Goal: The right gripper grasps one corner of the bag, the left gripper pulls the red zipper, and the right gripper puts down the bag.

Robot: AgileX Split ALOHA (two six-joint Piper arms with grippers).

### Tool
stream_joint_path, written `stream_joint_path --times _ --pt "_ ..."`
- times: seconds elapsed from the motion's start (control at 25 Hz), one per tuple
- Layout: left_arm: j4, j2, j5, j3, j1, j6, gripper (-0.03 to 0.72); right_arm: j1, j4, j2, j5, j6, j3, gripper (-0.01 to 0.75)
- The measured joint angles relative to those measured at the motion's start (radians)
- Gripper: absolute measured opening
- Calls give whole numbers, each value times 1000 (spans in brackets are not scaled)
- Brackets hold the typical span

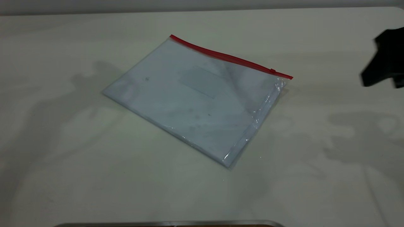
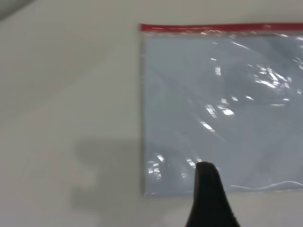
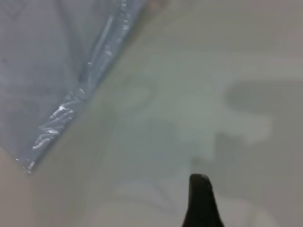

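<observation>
- Nearest the ext. cam: a metal edge [image 1: 170,223] along the bottom of the table [image 1: 63,176], nothing on it to note.
- Bag [image 1: 195,97] lay flat mid-table, turned at an angle, paper inside, small clear pocket [image 1: 202,81] on its face.
- Red zipper [image 1: 230,57] ran along the far long edge; slider tab [image 1: 273,70] sat close to the right end, so the strip looked near fully one way.
- Corner of the bag [image 1: 284,80] at that right end was crinkled, lying on the table, not gripped.
- Right gripper [image 1: 383,60] hung at the far right edge of view, well apart from the bag. Only a dark bulk plus one fingertip [image 3: 201,198] in its wrist cam; fingers were open.
- Left gripper [image 2: 210,198] seen only in its own wrist cam as one blunt tip over the bag's near long edge, opp. the zipper; fingers also open.
- Judged: step 1, corner grasp, not yet begun.
- To do it well: approach low from the short side, pinch plastic just below the red strip, clear of the tab so the left has room to pull; lift only slightly to avoid the paper sliding.
</observation>
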Motion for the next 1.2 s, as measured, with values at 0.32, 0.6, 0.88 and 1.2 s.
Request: stream_joint_path --times 0.32,0.6,0.88,1.2 --pt "-6 39 -6 -1 -41 0 542 0 512 293 156 -583 -181 574" --pt "-7 39 -16 -1 -41 0 542 0 784 496 214 -862 -280 574" --pt "-7 39 -18 -1 -41 0 542 0 899 633 264 -983 -365 575" --pt "-19 39 -18 -1 -41 0 542 0 913 705 332 -1061 -423 575"
